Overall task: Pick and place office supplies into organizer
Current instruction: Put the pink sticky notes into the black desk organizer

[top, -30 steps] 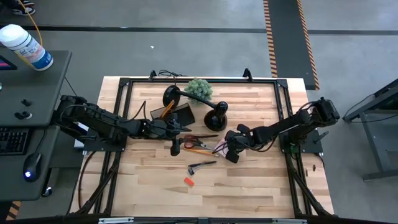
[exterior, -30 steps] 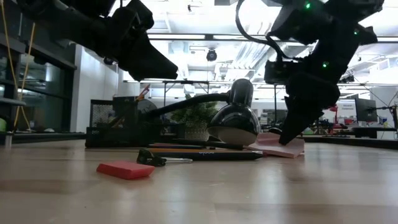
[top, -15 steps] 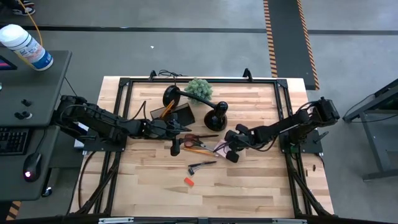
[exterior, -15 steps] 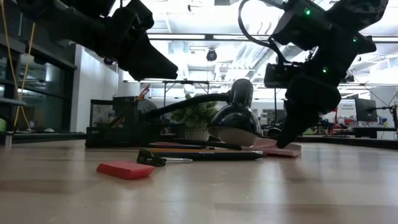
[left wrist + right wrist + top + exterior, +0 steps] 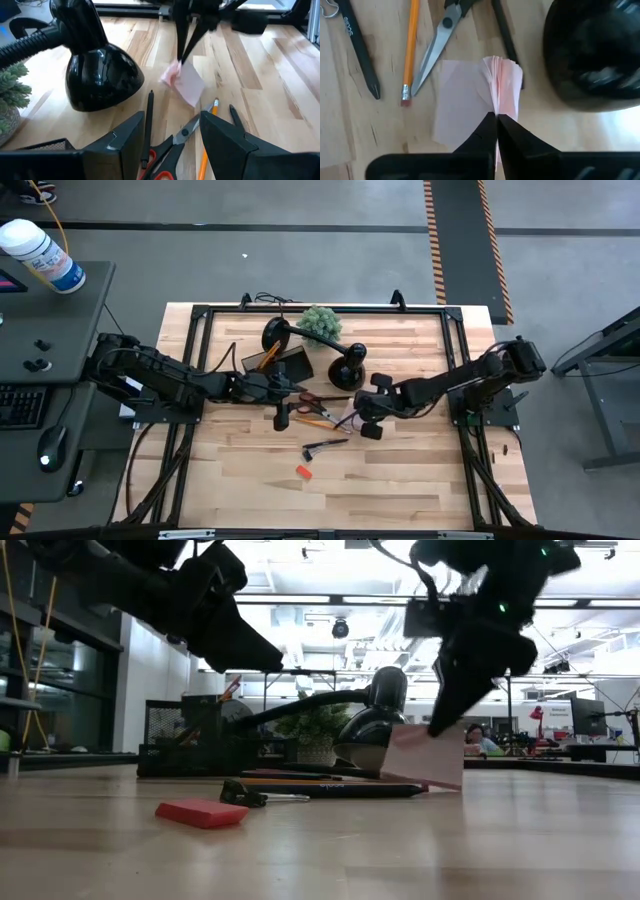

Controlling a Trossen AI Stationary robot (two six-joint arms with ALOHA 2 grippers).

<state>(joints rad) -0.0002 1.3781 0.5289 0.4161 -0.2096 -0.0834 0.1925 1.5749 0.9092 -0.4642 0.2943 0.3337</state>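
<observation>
My right gripper (image 5: pixel 362 418) (image 5: pixel 495 125) is shut on the pink sticky-note pad (image 5: pixel 425 755) (image 5: pixel 182 82), near the middle of the table beside the black lamp (image 5: pixel 347 370). The orange-handled scissors (image 5: pixel 440 40), the pencil (image 5: pixel 410 50) and a black pen (image 5: pixel 362 55) lie flat on the wood under it. My left gripper (image 5: pixel 172 145) (image 5: pixel 292 400) hovers open over the scissors' handles and touches nothing. The dark organizer (image 5: pixel 285 363) stands behind it. A thin black tool (image 5: pixel 325 446) and a red eraser (image 5: pixel 200 812) lie nearer the front. My right gripper pinches one edge of the pad (image 5: pixel 496 109) between its two fingers, slanting down from the table's right. The sheets fan apart just beyond the fingertips. The pad hangs tilted below the fingers; whether its lowest edge (image 5: pixel 440 786) still touches the table I cannot tell.
The lamp's head (image 5: pixel 275 335) and a green fuzzy plant (image 5: pixel 320 322) stand at the far side next to the organizer. A black frame (image 5: pixel 200 315) runs around the table's edges. Bare wood lies toward the near edge (image 5: pixel 400 490).
My right gripper has taken hold of the pink pad and gone up, shifting a little toward the table's left. The pad lay flat on the table a second ago; its gripped edge has risen and it now hangs tilted.
</observation>
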